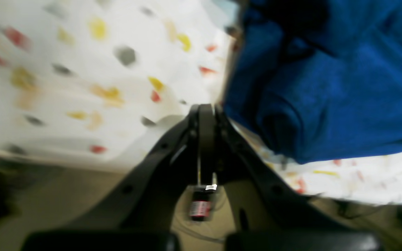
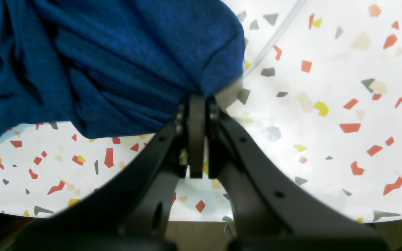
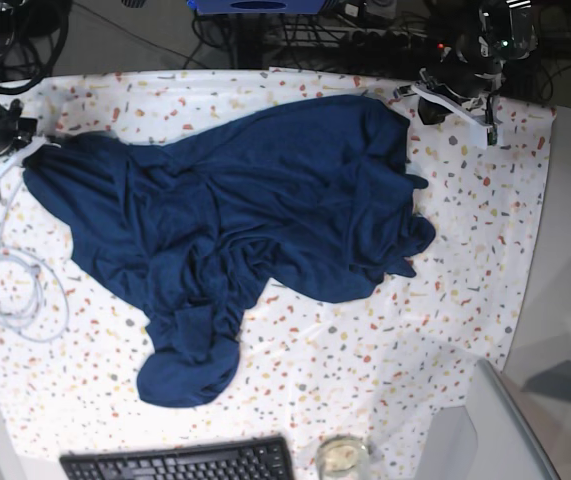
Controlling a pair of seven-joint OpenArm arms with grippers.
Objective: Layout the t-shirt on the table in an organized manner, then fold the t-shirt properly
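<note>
Right wrist view: the right gripper [image 2: 196, 101] pinches the t-shirt [image 2: 110, 62]; the left gripper [image 1: 206, 108] is closed, empty.

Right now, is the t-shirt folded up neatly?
No, the t-shirt lies spread out and crumpled on the table.

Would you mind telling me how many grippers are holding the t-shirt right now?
1. The right gripper pinches the t-shirt at its edge on the table. The left gripper is shut beside the fabric, apparently empty, though blur leaves some doubt.
</note>
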